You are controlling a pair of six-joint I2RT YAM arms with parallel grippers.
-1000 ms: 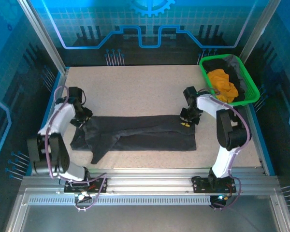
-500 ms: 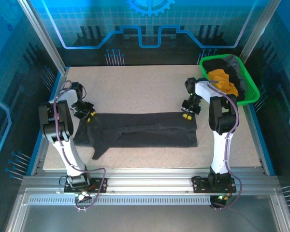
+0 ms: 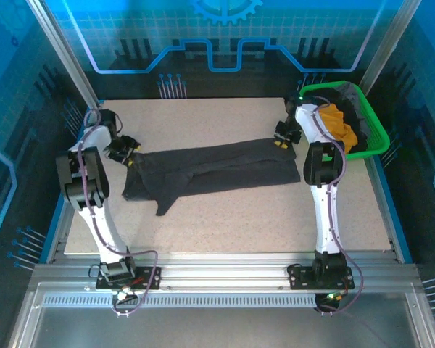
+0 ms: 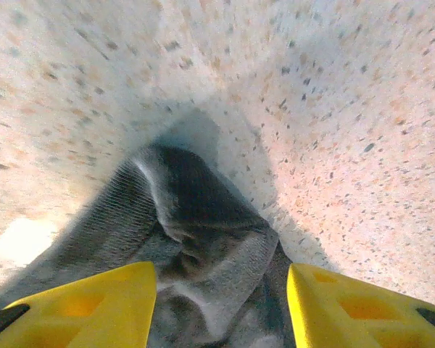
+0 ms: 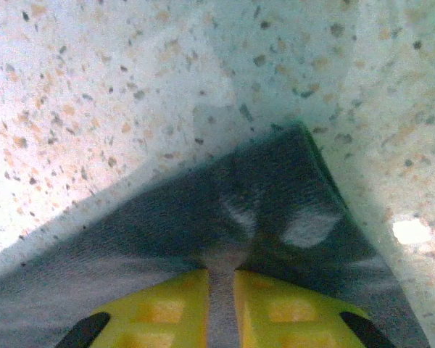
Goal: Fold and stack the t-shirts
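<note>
The charcoal t-shirt [image 3: 217, 174] is laid out as a long, narrow band across the middle of the speckled surface [image 3: 217, 239]. It runs from the left side towards the far right on a slight slant. It is folded along its length, and soft creases can be seen along the band. One pointed flap is left sticking out towards the near side at its left end.

The left far corner of the shirt lies under the open left pincer [image 3: 130, 158]. In the left wrist view, a thick ribbed bunch of cloth [image 4: 196, 210] is seen beneath the yellow fingers of the pincer [image 4: 219, 272]. The fingers are open above this bunch, and a shadow is cast under the cloth.

The right far corner is pinched by the right pincer [image 3: 281, 140]. In the right wrist view, its fingers [image 5: 167, 304] are pressed almost together on a thin ridge of the fabric [image 5: 203, 217], and the pincer [image 5: 221, 279] is seen close above the cloth.

The green basket [image 3: 365, 153] is set at the far right corner of the surface. The orange t-shirt [image 3: 339, 123] is crumpled inside it, with another dark t-shirt [image 3: 348, 98] beside it.
</note>
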